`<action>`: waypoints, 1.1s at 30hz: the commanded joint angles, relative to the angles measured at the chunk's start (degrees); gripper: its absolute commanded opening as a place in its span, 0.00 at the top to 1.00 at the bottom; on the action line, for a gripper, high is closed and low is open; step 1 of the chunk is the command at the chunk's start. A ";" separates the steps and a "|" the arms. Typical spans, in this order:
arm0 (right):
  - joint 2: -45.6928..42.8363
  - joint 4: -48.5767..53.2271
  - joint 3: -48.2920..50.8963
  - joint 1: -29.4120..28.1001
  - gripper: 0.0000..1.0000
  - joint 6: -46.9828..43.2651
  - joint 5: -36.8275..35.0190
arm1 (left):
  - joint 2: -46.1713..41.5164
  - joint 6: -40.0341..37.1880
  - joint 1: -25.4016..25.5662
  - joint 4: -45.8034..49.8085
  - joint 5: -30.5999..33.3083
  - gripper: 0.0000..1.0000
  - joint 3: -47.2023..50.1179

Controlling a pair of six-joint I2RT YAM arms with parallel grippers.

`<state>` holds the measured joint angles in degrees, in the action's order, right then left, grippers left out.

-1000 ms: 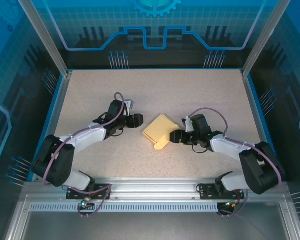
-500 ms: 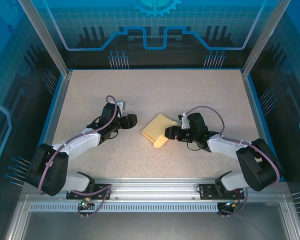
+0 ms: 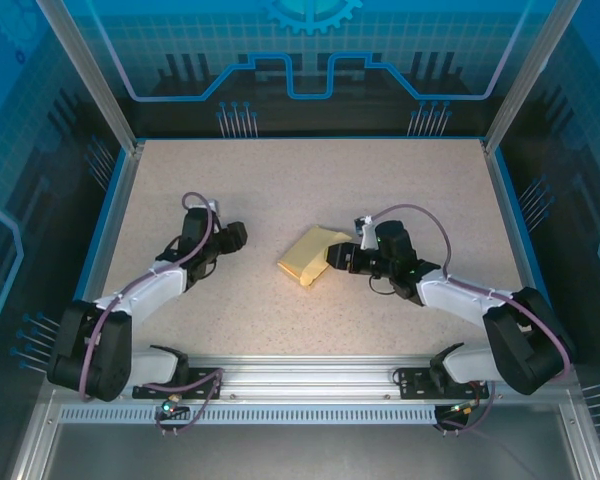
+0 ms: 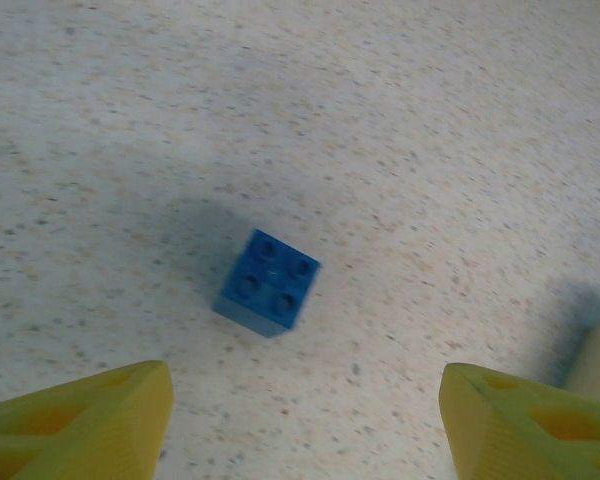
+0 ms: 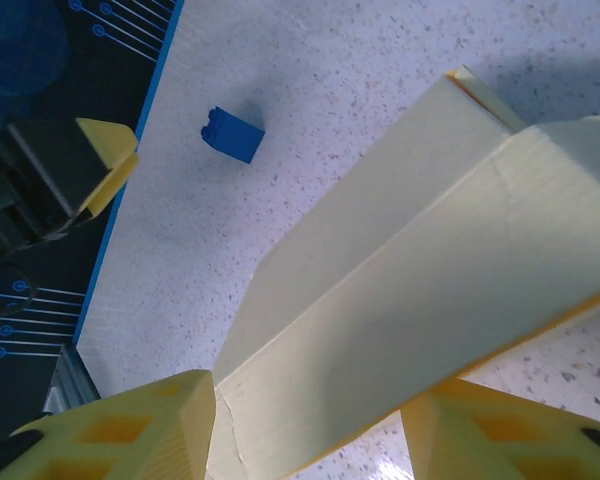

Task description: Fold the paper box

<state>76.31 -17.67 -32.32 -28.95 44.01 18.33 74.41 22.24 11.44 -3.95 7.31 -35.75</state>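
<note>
Left arm low, left pincer (image 4: 305, 412) open near a blue toy brick (image 4: 268, 281); right pincer (image 3: 332, 258) straddles the paper box (image 3: 304, 259) on the bench (image 3: 380, 180), grip unclear.

My left arm is stretched forward and low, left gripper (image 3: 237, 237) with jaws spread wide. My right arm reaches inward toward centre, right gripper (image 3: 331, 262) low, fingers (image 5: 130, 435) apart; can't tell whether they're clamping.

Speckled table (image 3: 310, 180), blue-patterned walls (image 3: 310, 60).
</note>
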 commanded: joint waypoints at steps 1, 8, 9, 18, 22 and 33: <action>-0.11 -1.34 -2.20 -0.75 0.47 0.38 -0.92 | 3.28 0.61 -1.94 2.04 0.11 0.27 -1.74; 0.50 -0.90 -3.94 -1.02 0.48 -0.02 -0.61 | 14.77 0.60 -1.95 4.12 -1.86 0.26 -9.62; 0.52 -0.79 -4.10 -1.02 0.48 -0.06 -0.54 | 16.05 0.54 -1.94 4.56 -1.86 0.26 -10.61; 0.15 0.68 -5.34 -1.02 0.48 -1.07 -0.44 | 24.91 -1.00 -1.95 6.52 -4.39 0.28 -17.11; -0.01 2.66 -5.96 -1.02 0.46 -2.15 -1.32 | 26.65 -1.26 -1.95 6.64 -4.54 0.32 -17.93; -3.13 9.28 -4.90 -0.93 0.38 -5.28 -4.83 | 27.65 -1.53 -1.95 6.08 -4.80 0.49 -18.33</action>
<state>75.35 -11.09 -36.86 -29.32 40.80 15.25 102.06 21.87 9.80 1.83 3.53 -53.19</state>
